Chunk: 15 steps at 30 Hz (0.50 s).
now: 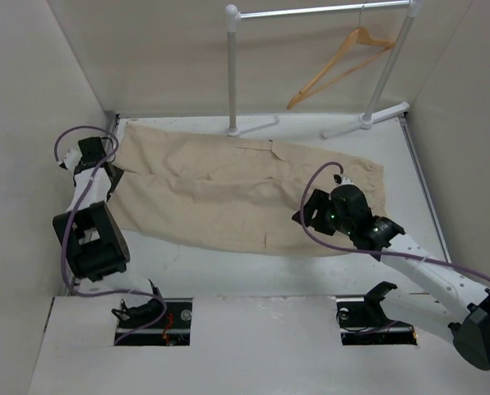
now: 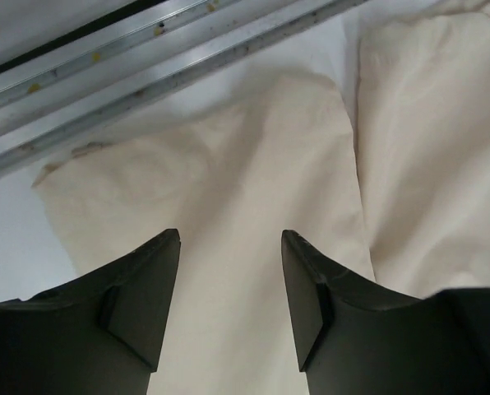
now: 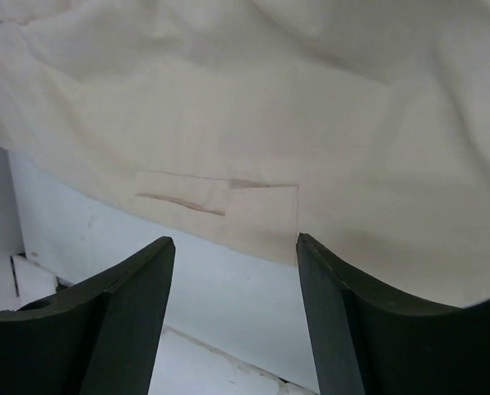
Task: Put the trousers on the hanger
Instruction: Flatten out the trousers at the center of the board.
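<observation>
The beige trousers [image 1: 228,189] lie spread flat across the table, leg ends to the left and waist to the right. The orange wooden hanger [image 1: 335,64] hangs by its hook from the rack at the back right, apart from both arms. My left gripper [image 1: 101,164] is open and empty over the leg ends; in the left wrist view it [image 2: 230,234] stands above one leg's cloth [image 2: 270,148]. My right gripper [image 1: 311,216] is open and empty at the trousers' near edge; in the right wrist view it [image 3: 235,240] straddles the cloth edge [image 3: 270,99] near a pocket seam [image 3: 220,193].
A white tubular clothes rack [image 1: 231,66] stands at the back of the table, its feet just behind the trousers. A metal rail [image 2: 146,58] runs along the table's left edge by the leg ends. Walls enclose the left, back and right.
</observation>
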Available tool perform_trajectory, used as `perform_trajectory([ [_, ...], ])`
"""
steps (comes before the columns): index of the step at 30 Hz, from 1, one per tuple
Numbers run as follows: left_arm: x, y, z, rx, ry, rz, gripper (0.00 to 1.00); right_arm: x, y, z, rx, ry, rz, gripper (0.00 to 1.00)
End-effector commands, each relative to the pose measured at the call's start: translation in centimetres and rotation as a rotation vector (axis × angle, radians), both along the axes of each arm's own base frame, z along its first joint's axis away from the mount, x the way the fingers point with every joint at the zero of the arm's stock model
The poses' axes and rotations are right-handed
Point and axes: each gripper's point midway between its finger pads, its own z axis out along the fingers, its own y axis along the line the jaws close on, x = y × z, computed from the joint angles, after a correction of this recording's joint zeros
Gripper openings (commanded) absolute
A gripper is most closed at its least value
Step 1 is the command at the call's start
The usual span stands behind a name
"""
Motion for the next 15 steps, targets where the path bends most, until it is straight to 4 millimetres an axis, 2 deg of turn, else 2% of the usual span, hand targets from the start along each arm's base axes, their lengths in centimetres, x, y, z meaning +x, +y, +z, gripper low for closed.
perform_trajectory([
  [1,-3.7,-0.3,5.5,0.083,-0.113,0.066,0.51,-0.4,-0.3,1.0,0.013,-0.032,0.005,0.63],
  [2,-5.2,-0.4,5.4,0.083,-0.114,0.094,0.50,-0.5,-0.4,1.0,0.013,-0.034,0.006,0.59],
  [3,-6.7,-0.5,5.0,0.079,-0.110,0.120,0.50,-0.5,-0.4,0.9,0.014,-0.035,0.006,0.49],
  [5,-9.5,-0.8,3.6,0.052,-0.089,0.165,0.50,-0.7,-0.4,0.7,0.009,-0.032,0.016,0.23],
  [6,-10.6,-1.1,2.6,0.035,-0.076,0.175,0.50,-0.9,-0.5,0.5,0.004,-0.026,0.019,0.14],
  [7,-11.3,-1.6,1.5,0.012,-0.066,0.176,0.51,-0.9,-0.6,0.5,0.005,-0.025,0.017,0.09],
  [10,-12.6,-2.3,-1.3,-0.069,-0.054,0.188,0.52,-1.0,-0.9,1.1,0.017,-0.037,0.021,0.10],
  [15,-12.3,-1.6,-3.5,-0.110,-0.093,0.215,0.53,-1.6,-1.2,1.5,0.035,-0.044,0.024,0.32],
])
